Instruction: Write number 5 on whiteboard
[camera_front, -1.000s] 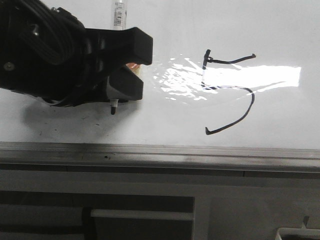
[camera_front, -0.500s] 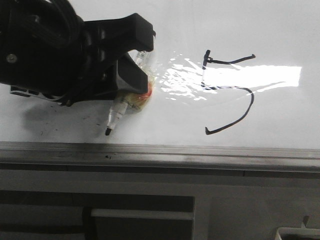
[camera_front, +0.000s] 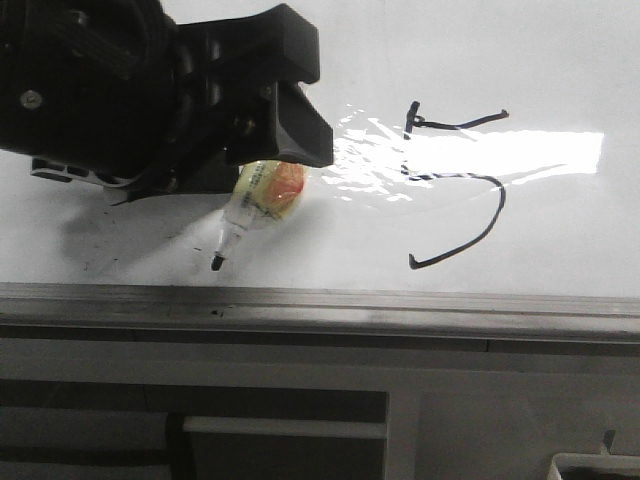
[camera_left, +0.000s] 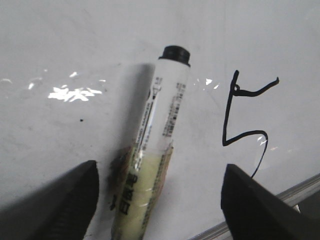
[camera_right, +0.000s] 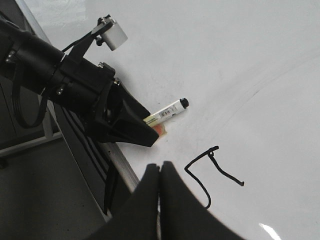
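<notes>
The whiteboard (camera_front: 560, 60) lies flat, glossy with glare. The number 5 (camera_front: 455, 180) is drawn on it in thin black line, right of centre. It also shows in the left wrist view (camera_left: 245, 120) and the right wrist view (camera_right: 205, 170). A marker (camera_front: 262, 195) lies loose on the board with its tip toward the near edge. My left gripper (camera_front: 290, 100) hovers over it, open, fingers on either side of the marker (camera_left: 160, 140) without touching. My right gripper (camera_right: 160, 167) is shut and empty, above the board's near edge, and is out of the front view.
A grey metal edge strip (camera_front: 400, 305) runs along the board's near side. Below it are a grey frame and a drawer front (camera_front: 280, 425). The left arm (camera_right: 60, 75) with cables reaches over the board's edge. A white object (camera_front: 595, 465) sits bottom right.
The marker stood upright in my left gripper, then tipped over, and now lies on the board. The left jaws have opened and let it go. The 5 is unchanged.
</notes>
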